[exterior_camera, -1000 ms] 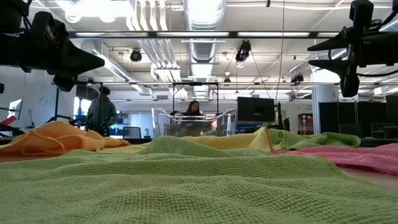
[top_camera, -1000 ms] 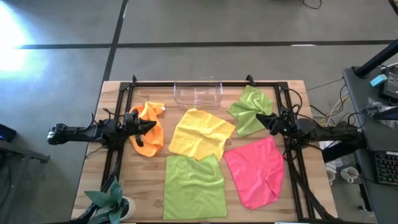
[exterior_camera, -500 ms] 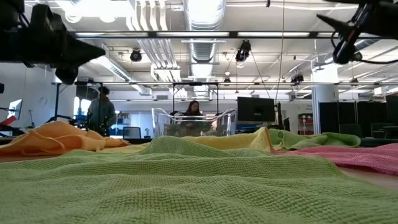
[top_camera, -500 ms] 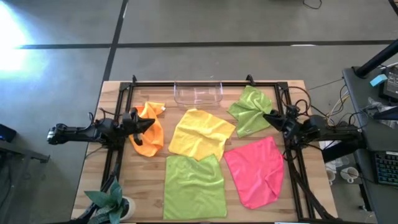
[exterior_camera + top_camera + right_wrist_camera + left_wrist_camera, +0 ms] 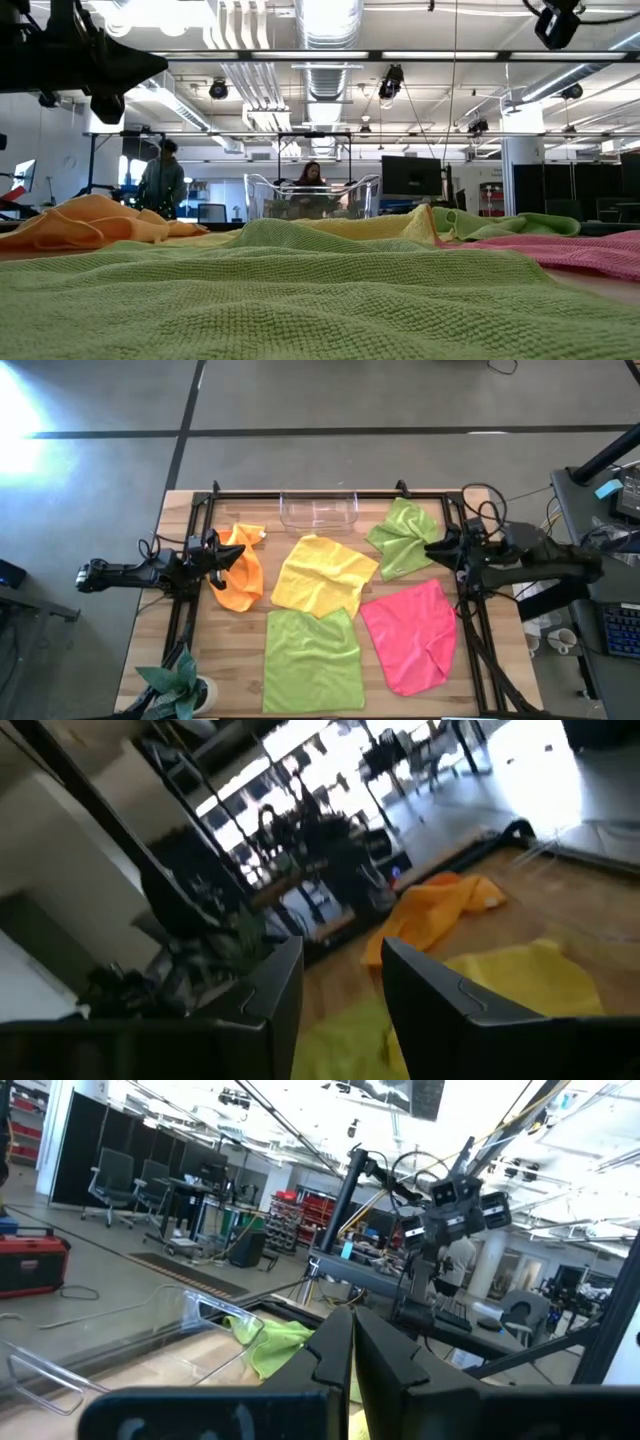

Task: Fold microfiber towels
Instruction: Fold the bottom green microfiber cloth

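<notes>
Five towels lie spread on the wooden table: orange [image 5: 240, 578] at the left, yellow [image 5: 322, 575] in the middle, lime green [image 5: 403, 535] at the far right, another lime green [image 5: 313, 660] at the near edge, and pink [image 5: 412, 635] at the near right. My left gripper [image 5: 243, 554] hovers shut above the orange towel's edge, high over the table in the low view [image 5: 150, 65]. My right gripper [image 5: 430, 547] hangs open in the air beside the far lime green towel, its fingers level, with a gap between them [image 5: 342, 990]. The yellow towel overlaps the near green one.
A clear plastic tray [image 5: 318, 510] stands at the table's far edge, between the orange and the far green towel. A potted plant [image 5: 180, 685] sits at the near left corner. Black frame rails [image 5: 190, 610] run along both sides. People show in the room beyond the table.
My right gripper has risen well above the table, leaving the top of the low view, and has rolled and tipped its fingers up toward level, staying open. My left gripper has tipped its shut fingers up a little. No towel has moved.
</notes>
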